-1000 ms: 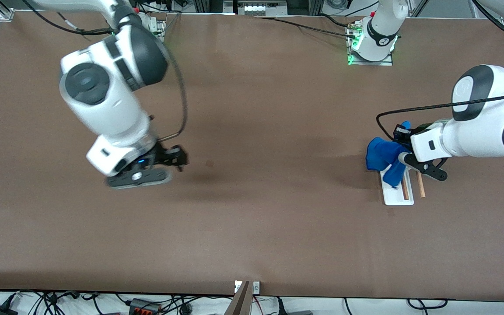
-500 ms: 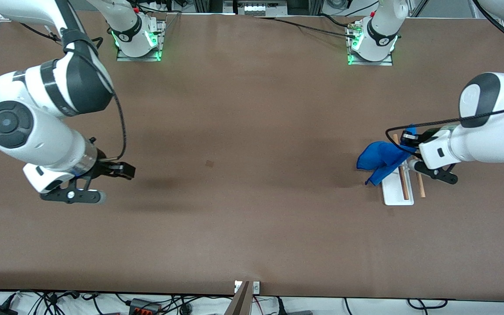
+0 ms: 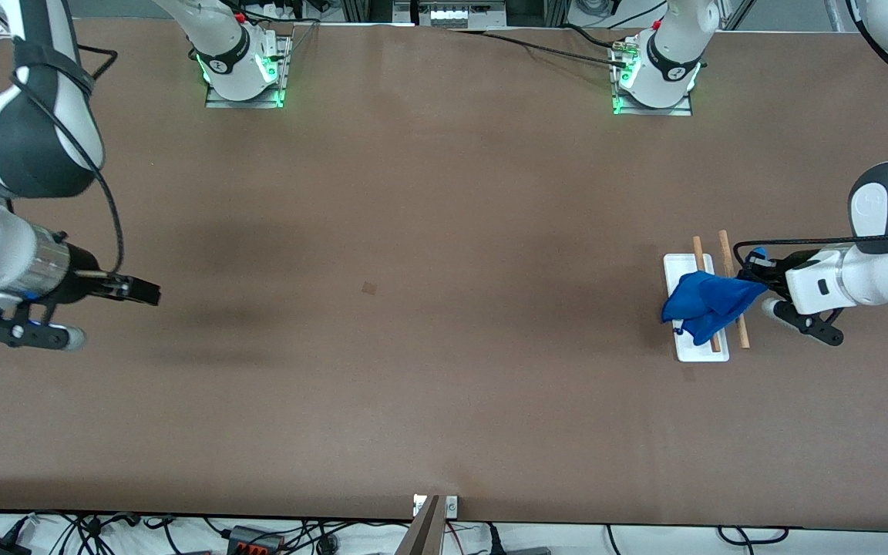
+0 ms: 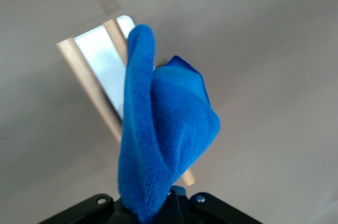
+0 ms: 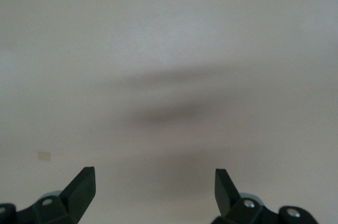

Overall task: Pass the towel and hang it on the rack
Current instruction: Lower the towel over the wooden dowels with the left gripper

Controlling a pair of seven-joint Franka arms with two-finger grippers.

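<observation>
Since the earlier frames the right arm has swung out to its own end of the table, and the left arm has drawn back toward its end, carrying the towel (image 3: 710, 307) from beside the rack to over it. By my reading the pass is finished and the hanging is half done: the cloth now lies draped across the rack (image 3: 679, 266), but it has not been let go and is not spread along the rods. The right gripper (image 3: 136, 291) hangs over bare tabletop with its fingers spread wide and nothing between them, still moving away toward its own end. The left gripper (image 3: 760, 279), just beside the rods, is clenched on one corner of the towel. The rack sits toward the left arm's end of the table, white base flat, its two wooden rods (image 4: 87, 78) parallel. The towel looks soft, fleecy and bright royal blue, bunched into a thick fold over the rods' nearer half, covering part of the base
</observation>
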